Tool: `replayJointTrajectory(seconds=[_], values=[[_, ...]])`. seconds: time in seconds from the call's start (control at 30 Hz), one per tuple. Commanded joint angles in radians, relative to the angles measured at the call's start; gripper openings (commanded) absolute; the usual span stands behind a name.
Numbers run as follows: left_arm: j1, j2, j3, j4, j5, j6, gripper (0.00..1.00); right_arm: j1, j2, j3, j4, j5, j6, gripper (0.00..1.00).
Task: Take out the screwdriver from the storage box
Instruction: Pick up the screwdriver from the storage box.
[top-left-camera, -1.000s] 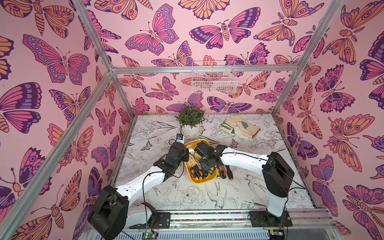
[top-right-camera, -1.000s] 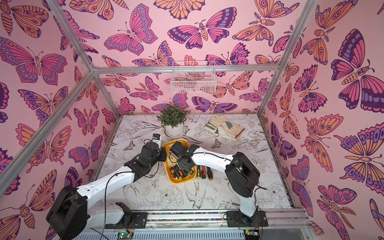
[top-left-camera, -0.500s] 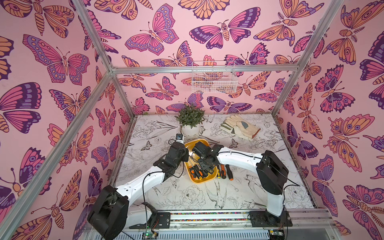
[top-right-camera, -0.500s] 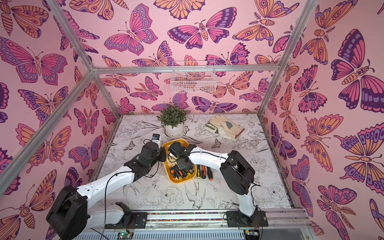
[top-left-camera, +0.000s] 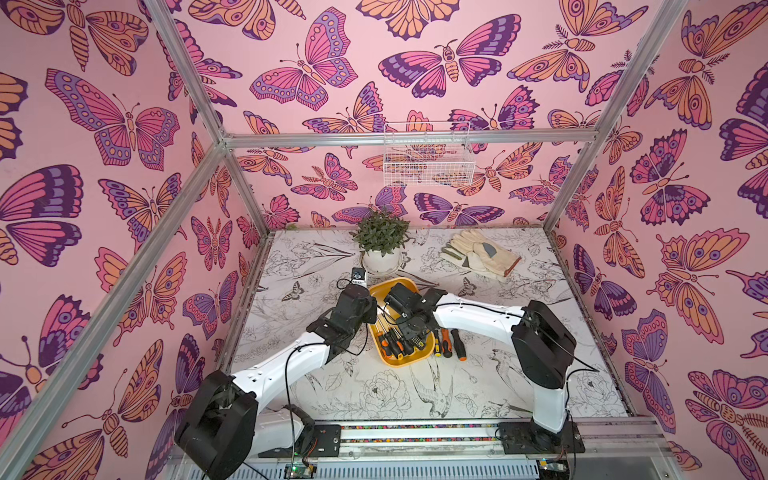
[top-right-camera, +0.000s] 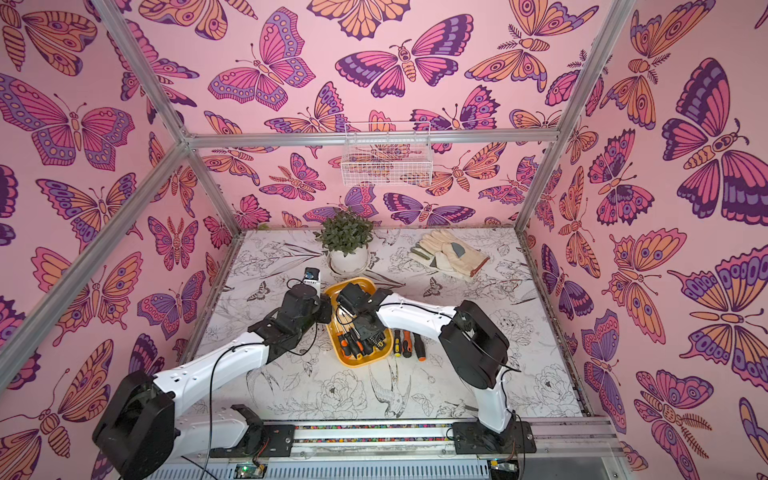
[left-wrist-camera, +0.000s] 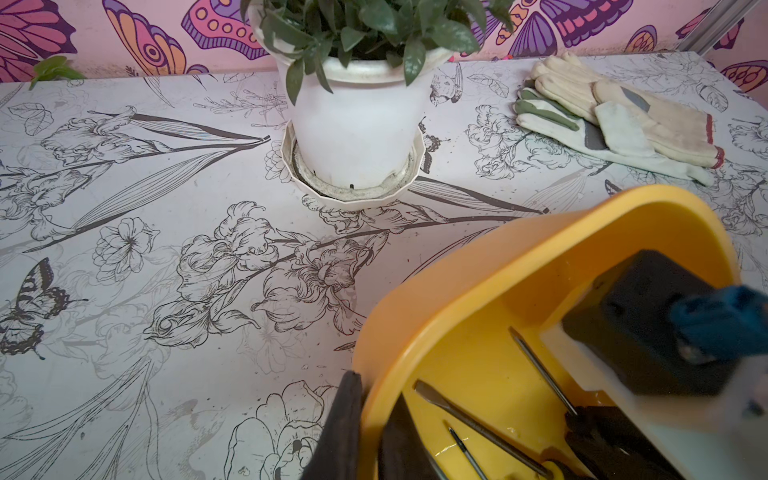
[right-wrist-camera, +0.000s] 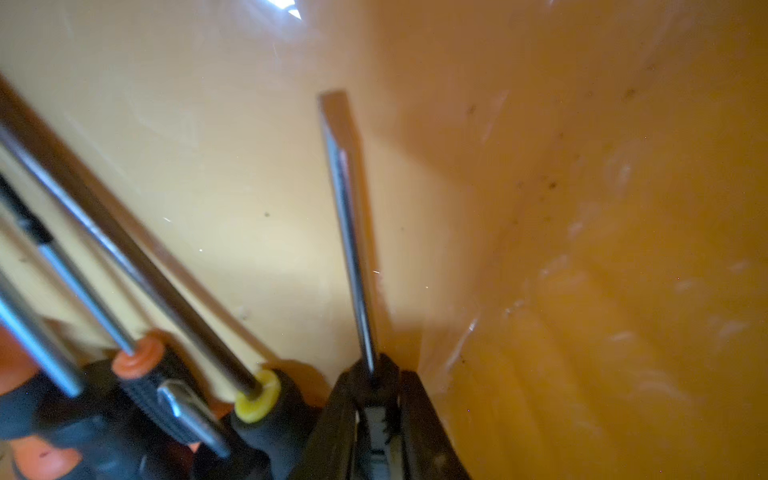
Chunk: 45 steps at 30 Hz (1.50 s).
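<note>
**Hidden or unclear:** In both top views the right end effector (right-wrist-camera: 376, 399) is masked by its own wrist above the storage box (top-left-camera: 401, 362). Its tips show only in the right wrist view. There the jaws stand nearly together, closing around the collar of a flat-blade screwdriver (right-wrist-camera: 349, 232). The fingers (right-wrist-camera: 332, 419) cover the handle. Whether the blade rests on the box floor or is raised cannot be told. The left end effector (left-wrist-camera: 371, 419) is cut off at the frame edge. Its two dark fingers straddle the box's left rim and are closed on it. The other screwdrivers (right-wrist-camera: 137, 266) in the box are blurred and partly out of frame.

**Edges and room:** The screwdriver between the right jaws lies inside the box, close along the wall on the robot's right. Its tip points toward the far end and is clear of it. On the desk (top-left-camera: 374, 399), three loose screwdrivers (top-left-camera: 446, 343) lie just beside the box's right rim. The potted plant (top-left-camera: 380, 239) stands just beyond the far rim, and the gloves (top-left-camera: 482, 257) are well apart. Bare desk lies toward the near edge.
</note>
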Motion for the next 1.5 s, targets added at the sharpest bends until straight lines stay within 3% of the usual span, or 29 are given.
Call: replayJointTrajectory(seconds=[0.0,0.93,1.47], values=[[-0.006,-0.004,-0.028,-0.018,0.037,0.024,0.00,-0.008,0.004,-0.025,0.035,-0.031,-0.001,0.19],[-0.006,0.002,-0.028,-0.019,0.034,0.029,0.00,-0.023,-0.163,-0.146,0.139,-0.118,0.029,0.00],[-0.006,0.007,-0.019,-0.019,0.036,0.033,0.00,-0.042,-0.297,-0.181,0.123,-0.124,0.034,0.00]])
